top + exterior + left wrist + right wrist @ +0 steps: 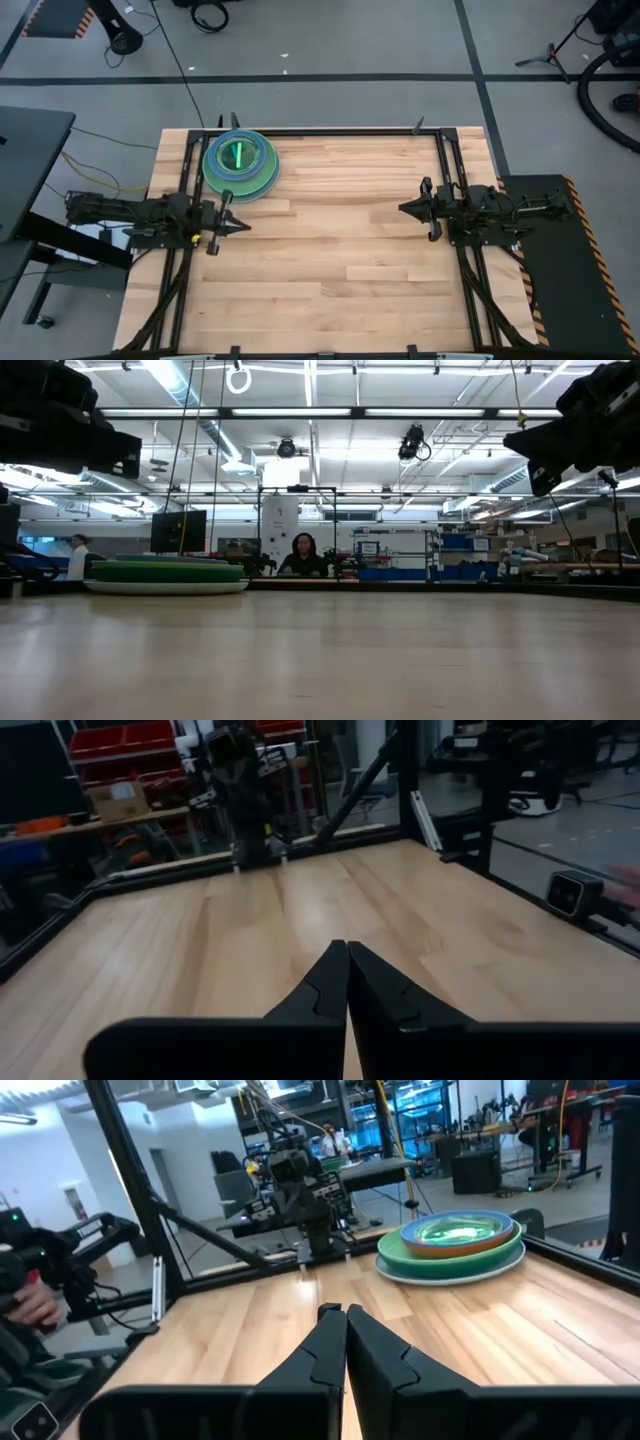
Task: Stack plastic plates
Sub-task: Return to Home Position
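The plastic plates stand in one stack (240,164) near the table's far left corner, large pale and green ones at the bottom, smaller blue, orange and lime ones on top; the stack also shows in the low view (166,574) and the right wrist view (452,1243). My left gripper (246,226) hovers shut just near of the stack, at the table's left side, fingers together in its own view (347,952). My right gripper (402,208) is shut and raised at the table's right side, fingertips meeting (345,1314). Neither touches a plate.
A black metal frame (330,131) runs along the table's far edge and both sides. Bare wood (330,250) lies between the two arms. A person (303,556) sits in the room beyond the far edge; a hand (35,1305) shows past the table's side.
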Action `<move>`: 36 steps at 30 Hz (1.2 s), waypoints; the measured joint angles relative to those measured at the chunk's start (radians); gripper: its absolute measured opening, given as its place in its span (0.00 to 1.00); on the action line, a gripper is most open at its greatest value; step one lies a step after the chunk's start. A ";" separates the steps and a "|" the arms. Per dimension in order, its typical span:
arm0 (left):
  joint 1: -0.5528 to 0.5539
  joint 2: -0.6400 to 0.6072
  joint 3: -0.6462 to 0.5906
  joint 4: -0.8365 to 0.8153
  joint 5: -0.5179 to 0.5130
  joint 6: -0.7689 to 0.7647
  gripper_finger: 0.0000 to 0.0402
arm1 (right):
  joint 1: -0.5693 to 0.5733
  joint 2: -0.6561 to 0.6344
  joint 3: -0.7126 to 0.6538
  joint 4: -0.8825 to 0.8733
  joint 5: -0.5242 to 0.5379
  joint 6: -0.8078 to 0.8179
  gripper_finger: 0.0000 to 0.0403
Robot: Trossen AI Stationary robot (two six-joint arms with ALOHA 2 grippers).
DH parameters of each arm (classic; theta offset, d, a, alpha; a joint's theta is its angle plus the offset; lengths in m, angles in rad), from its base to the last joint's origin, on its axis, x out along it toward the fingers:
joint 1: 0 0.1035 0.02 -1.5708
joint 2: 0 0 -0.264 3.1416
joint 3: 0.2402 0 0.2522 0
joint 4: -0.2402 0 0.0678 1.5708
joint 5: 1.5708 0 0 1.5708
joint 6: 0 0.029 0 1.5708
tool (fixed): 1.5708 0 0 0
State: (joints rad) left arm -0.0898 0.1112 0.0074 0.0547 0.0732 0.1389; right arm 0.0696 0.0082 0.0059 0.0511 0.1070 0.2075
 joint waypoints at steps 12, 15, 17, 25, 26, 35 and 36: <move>0.001 0.000 0.000 -0.001 0.000 -0.338 0.03 | 0.000 0.000 0.000 0.001 0.002 0.001 0.05; 0.001 0.000 0.000 -0.001 0.000 -0.423 0.03 | 0.000 0.000 0.000 0.001 0.003 0.001 0.06; 0.001 0.000 0.000 -0.001 0.000 -0.443 0.03 | 0.000 0.000 0.000 0.002 0.003 0.000 0.06; 0.001 0.000 0.000 0.000 0.000 -0.442 0.03 | 0.000 0.000 0.000 0.002 0.003 0.000 0.06; 0.001 0.000 0.000 0.000 0.000 -0.443 0.03 | 0.000 0.000 0.000 0.002 0.003 0.000 0.06; 0.001 0.000 0.000 0.000 0.000 -0.442 0.03 | 0.000 0.000 0.000 0.003 0.003 0.000 0.06; 0.001 0.000 0.000 0.000 0.000 -0.442 0.03 | 0.000 0.000 0.000 0.003 0.003 0.000 0.06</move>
State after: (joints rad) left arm -0.0891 0.1112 0.0071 0.0547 0.0734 -0.3034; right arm 0.0696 0.0082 0.0059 0.0540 0.1104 0.2077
